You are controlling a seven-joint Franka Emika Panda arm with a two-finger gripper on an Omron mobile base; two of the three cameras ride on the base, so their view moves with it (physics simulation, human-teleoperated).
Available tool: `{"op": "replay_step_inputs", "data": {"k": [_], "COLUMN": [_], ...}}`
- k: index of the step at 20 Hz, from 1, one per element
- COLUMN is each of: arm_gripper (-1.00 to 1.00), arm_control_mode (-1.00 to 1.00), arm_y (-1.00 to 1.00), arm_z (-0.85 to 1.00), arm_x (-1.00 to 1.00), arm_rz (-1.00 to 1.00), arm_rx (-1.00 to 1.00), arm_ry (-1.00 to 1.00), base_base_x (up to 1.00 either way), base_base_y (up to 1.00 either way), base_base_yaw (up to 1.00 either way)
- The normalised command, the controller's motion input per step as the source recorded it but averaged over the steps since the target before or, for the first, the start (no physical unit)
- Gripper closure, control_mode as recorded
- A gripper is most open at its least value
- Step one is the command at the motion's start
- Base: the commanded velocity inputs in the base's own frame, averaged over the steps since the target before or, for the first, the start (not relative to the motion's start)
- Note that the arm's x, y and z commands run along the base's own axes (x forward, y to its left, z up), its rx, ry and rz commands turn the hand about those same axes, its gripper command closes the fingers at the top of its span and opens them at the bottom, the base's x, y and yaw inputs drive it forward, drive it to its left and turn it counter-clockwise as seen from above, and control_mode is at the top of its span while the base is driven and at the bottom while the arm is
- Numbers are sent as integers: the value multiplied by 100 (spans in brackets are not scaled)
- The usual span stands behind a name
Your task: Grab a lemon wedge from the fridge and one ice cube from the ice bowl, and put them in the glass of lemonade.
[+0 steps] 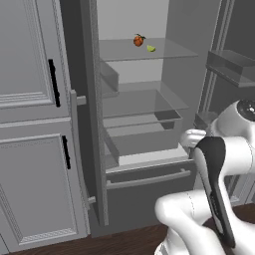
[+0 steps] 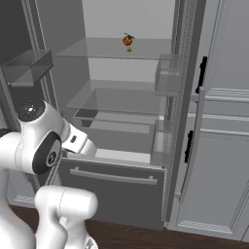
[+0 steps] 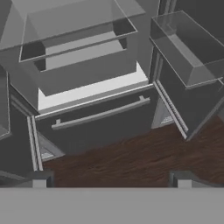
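Robot arm (image 1: 214, 189) sits nearest the cam, white w/ dark joints, folded low in front of the fridge (image 1: 144, 124). Gripper (image 3: 111, 180) is open wide and empty: two dark fingertips (image 3: 39, 179) stand well apart at the bottom of the hand view, nothing btwn them. It looks down at the fridge's bottom drawer (image 3: 100, 127) w/ its light grey bar handle (image 3: 100, 114), and at dark wood floor (image 3: 131, 157) in front of it.

Both fridge doors are open. Left door (image 1: 89, 114) stands edge-on in the left base view; right door carries clear door bins (image 1: 234, 67). Inside are glass shelves (image 1: 139, 50) and a clear crisper box lower down.

Lemon wedge (image 1: 151, 48) lies on the top glass shelf, far back and high, tiny and yellow-green. Just beside it on its left is a round orange-red fruit (image 1: 139, 40) w/ a dark stem; can't tell if they touch. In the right base view the wedge (image 2: 129, 49) shows just under the fruit (image 2: 128, 40).

Relative to the gripper: wedge is well above and farther in, well apart from the fingers. Gripper is down at lower-shelf/drawer level, aimed downward.

Light grey panelled cabinets (image 1: 30, 124) w/ black handles (image 1: 54, 82) stand left of the fridge; similar cabinets (image 2: 223, 121) on the right.
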Motion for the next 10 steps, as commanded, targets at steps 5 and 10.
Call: {"op": "replay_step_inputs", "data": {"k": [5, 10], "arm_gripper": [-100, -100], "arm_control_mode": [-100, -100], "arm_y": [16, 18], "arm_z": [0, 0], "arm_x": [0, 0], "arm_rz": [11, 0], "arm_rx": [-20, -8], "arm_ry": [-7, 1], "base_base_x": [0, 0], "base_base_y": [0, 0], "base_base_yaw": [0, 0]}}
